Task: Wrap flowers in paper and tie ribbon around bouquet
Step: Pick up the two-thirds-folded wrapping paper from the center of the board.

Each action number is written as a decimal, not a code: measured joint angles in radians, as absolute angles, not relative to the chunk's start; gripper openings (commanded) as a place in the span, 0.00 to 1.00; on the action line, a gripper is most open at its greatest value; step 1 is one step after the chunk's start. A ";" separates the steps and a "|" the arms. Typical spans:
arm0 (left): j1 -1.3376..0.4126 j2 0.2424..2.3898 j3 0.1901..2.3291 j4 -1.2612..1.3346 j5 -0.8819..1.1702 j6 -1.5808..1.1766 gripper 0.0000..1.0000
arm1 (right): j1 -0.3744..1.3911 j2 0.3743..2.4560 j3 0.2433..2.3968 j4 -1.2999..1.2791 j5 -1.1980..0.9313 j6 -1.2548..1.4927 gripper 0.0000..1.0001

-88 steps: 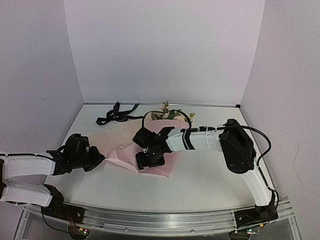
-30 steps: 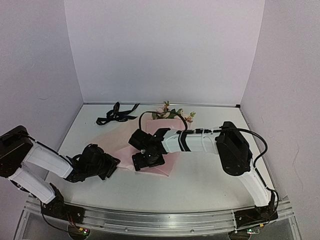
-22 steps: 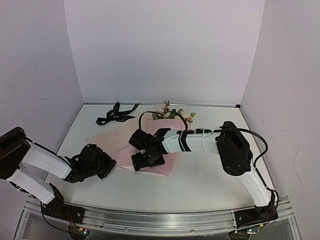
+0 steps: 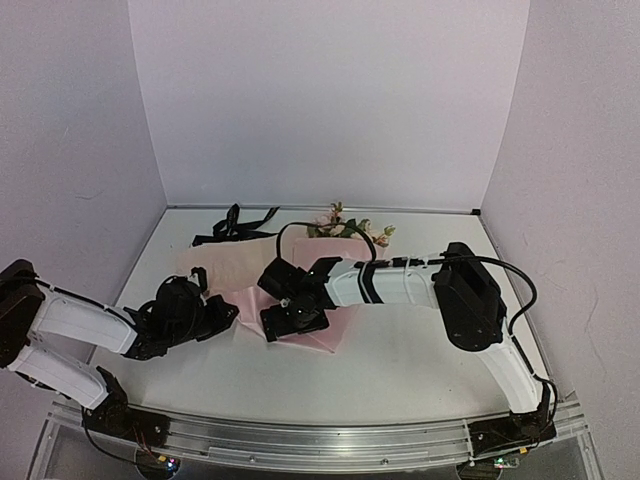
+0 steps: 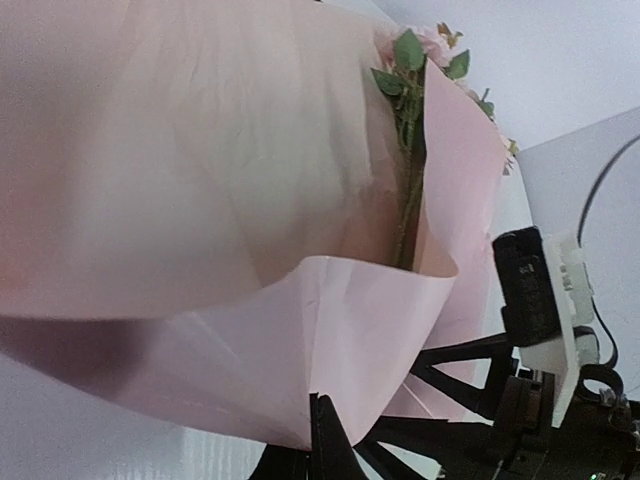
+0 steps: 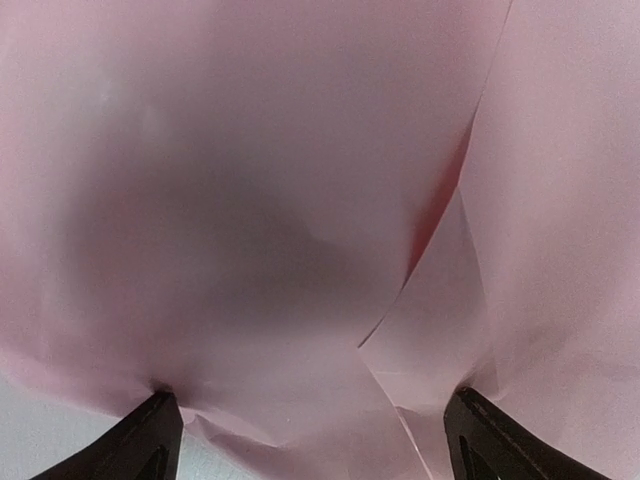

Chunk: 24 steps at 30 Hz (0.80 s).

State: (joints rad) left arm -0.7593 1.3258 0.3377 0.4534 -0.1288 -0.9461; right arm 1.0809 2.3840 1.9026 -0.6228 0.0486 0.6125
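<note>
Pink paper (image 4: 232,270), its left flap pinched in the left gripper (image 4: 222,314), lies left of the flowers (image 4: 345,228), whose stems run toward the spread-open right gripper (image 4: 290,323).

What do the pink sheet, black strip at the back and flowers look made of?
The paper: thin matte pink sheet, likely tissue or light wrapping paper; it holds sharp creases and curls in a soft fold. The ribbon: looks like limp black fabric, lying in loose loops; weave too small to tell. The flowers: green leaves, pale pink blossoms; real or artificial, cannot tell.
</note>
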 measured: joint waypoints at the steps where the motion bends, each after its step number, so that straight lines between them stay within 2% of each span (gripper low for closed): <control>1: -0.764 1.325 0.346 0.453 -0.123 -0.924 0.00 | 1.081 2.384 1.904 -0.623 0.048 0.612 0.96; 12: -0.778 1.291 0.377 0.449 -0.027 -0.783 0.01 | 1.081 2.388 1.913 -0.629 0.044 0.614 0.97; 13: -0.778 1.287 0.377 0.446 -0.028 -0.784 0.06 | 1.081 2.388 1.913 -0.629 0.043 0.614 0.97; 15: -0.780 1.271 0.373 0.427 -0.050 -0.802 0.25 | 1.081 2.388 1.913 -0.629 0.044 0.615 0.97; 18: -0.780 1.237 0.334 0.427 -0.089 -0.840 0.43 | 1.081 2.388 1.913 -0.629 0.044 0.614 0.97; 21: -0.779 1.264 0.302 0.461 -0.107 -0.881 0.58 | 1.081 2.388 1.913 -0.629 0.044 0.615 0.97; 24: -0.779 1.383 0.288 0.564 -0.089 -0.926 0.66 | 1.081 2.389 1.913 -0.630 0.043 0.615 0.97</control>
State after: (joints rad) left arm -0.7792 1.3833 0.2883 0.5636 -0.0892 -0.9257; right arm 1.0809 2.3886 1.9132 -0.6296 0.0433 0.6146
